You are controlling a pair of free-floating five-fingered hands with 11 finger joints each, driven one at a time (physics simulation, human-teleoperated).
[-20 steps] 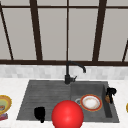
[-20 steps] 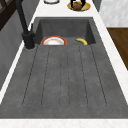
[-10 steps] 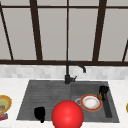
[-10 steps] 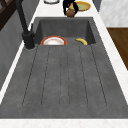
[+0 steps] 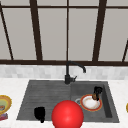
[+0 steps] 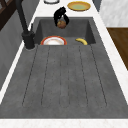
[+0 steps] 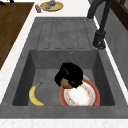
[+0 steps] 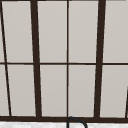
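My right hand (image 5: 97,90) hangs over the sink basin, fingers curled round a small brown round thing (image 6: 61,24). It sits just above the far edge of a white plate with an orange-red rim (image 5: 84,107) lying on the basin floor. From the left side, that hand (image 6: 60,14) is above the basin's far end, beyond the plate (image 6: 45,40). Seen from the right, the hand (image 7: 69,73) overlaps the plate (image 7: 96,96), with the brown thing (image 7: 65,83) under it. My left hand (image 5: 39,114) floats idle out in front of the counter.
A banana (image 7: 35,95) lies in the basin beside the plate. The black faucet (image 5: 68,73) stands behind the sink. A yellow dish (image 5: 4,104) is on the left counter and another (image 6: 79,5) on the right. A large red ball (image 5: 67,115) shows front and centre.
My right hand has carried the brown thing from over the right counter leftward and down, over the basin and close to the plate. The left hand has stayed where it was.
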